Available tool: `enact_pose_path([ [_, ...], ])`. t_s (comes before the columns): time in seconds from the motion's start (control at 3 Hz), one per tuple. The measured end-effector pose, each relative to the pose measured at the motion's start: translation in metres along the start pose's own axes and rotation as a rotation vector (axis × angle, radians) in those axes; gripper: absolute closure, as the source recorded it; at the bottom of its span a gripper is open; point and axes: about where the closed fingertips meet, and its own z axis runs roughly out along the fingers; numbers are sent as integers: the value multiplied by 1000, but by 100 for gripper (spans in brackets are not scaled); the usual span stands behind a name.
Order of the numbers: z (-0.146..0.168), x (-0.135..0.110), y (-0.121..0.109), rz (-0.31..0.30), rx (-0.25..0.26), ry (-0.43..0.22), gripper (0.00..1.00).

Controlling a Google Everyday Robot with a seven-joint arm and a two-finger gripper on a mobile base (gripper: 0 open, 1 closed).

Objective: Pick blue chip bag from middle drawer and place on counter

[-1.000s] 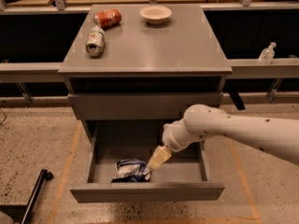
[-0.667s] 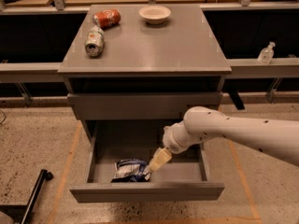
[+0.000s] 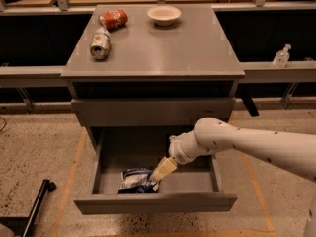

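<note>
The blue chip bag lies crumpled on the floor of the open middle drawer, left of its centre. My gripper reaches down into the drawer from the right, on a white arm. Its cream-coloured tip is right at the bag's right edge, seemingly touching it. The counter is the grey top of the cabinet above.
On the counter lie a red can and a silver can at the back left, and a white bowl at the back centre. A closed drawer front sits above the open drawer. A black pole lies on the floor at left.
</note>
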Motion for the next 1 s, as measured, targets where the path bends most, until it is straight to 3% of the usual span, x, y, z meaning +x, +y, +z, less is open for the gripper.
enact_pose_path([
  [0.33, 45, 13, -2, 30, -62, -26, 0],
  [1.0, 124, 35, 11, 80, -178, 4, 0],
])
